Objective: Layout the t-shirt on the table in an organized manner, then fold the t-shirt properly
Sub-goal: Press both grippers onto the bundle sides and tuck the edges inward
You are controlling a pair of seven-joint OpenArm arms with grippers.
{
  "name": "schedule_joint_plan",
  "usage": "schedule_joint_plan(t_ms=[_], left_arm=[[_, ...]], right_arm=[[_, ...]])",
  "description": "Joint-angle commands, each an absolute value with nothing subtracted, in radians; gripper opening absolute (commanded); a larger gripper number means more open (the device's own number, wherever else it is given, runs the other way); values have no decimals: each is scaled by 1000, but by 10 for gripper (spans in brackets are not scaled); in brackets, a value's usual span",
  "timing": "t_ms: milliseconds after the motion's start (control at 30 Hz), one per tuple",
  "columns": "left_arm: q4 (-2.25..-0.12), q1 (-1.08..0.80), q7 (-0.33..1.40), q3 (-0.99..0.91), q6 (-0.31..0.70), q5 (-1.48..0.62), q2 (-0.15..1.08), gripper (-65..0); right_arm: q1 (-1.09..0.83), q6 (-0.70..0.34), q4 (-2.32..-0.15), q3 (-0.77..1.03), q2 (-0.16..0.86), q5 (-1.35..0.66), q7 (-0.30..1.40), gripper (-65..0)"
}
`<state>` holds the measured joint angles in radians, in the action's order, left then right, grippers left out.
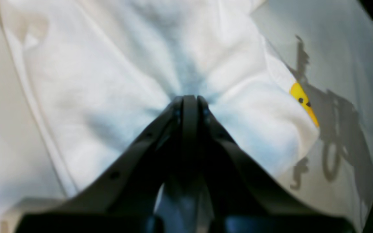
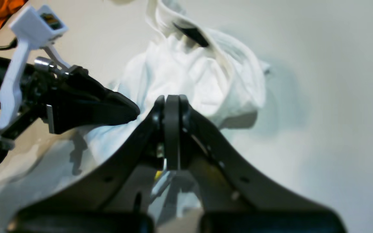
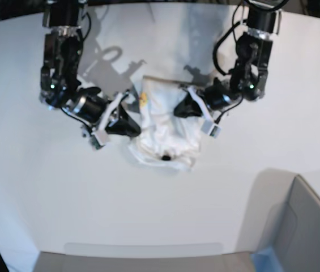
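Observation:
The white t-shirt [image 3: 162,127] lies bunched in a crumpled heap in the middle of the white table [image 3: 63,192]. My left gripper [image 1: 189,98] is shut on a pinch of its cloth, and creases fan out from the tips. A bit of yellow print [image 1: 303,103] shows at the shirt's edge. In the base view this gripper [image 3: 181,109] sits at the heap's right side. My right gripper [image 2: 172,98] is shut but empty above the t-shirt [image 2: 193,81] at the opposite side [image 3: 134,129]. The ribbed collar [image 2: 186,26] stands up beyond it.
A grey box with a blue edge [image 3: 301,226] stands at the near right corner of the base view. The other arm's gripper and white camera mount [image 2: 28,38] show at the left of the right wrist view. Arm shadows [image 1: 335,129] fall on the table.

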<state>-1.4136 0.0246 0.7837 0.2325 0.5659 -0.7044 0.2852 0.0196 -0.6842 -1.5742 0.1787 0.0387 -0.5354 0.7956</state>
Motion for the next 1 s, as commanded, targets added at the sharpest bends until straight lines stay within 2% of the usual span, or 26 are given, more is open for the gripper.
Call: schedule_joint_plan(t_ms=[0, 300, 533, 600, 700, 800, 967], left_arm=[[-1414, 31, 837, 231, 547, -653, 295, -650], [-1411, 27, 835, 229, 549, -651, 325, -650], [-1411, 25, 835, 228, 547, -651, 351, -650], [-1411, 25, 835, 228, 547, -651, 351, -650], [-1411, 25, 835, 228, 547, -651, 351, -650], [-1406, 27, 834, 217, 547, -651, 351, -650], [-1314, 33, 834, 79, 550, -651, 348, -650]], right_arm=[[61, -698, -1563, 156, 39, -558, 766, -650], [294, -698, -1213, -7, 12, -463, 719, -650], [432, -698, -874, -13, -24, -366, 656, -650], [446, -698, -843, -13, -28, -341, 656, -650], [444, -698, -892, -13, -44, -348, 656, -650], [406, -698, -1069, -15, -47, -375, 665, -650], [303, -698, -1383, -8, -41, -426, 665, -650]])
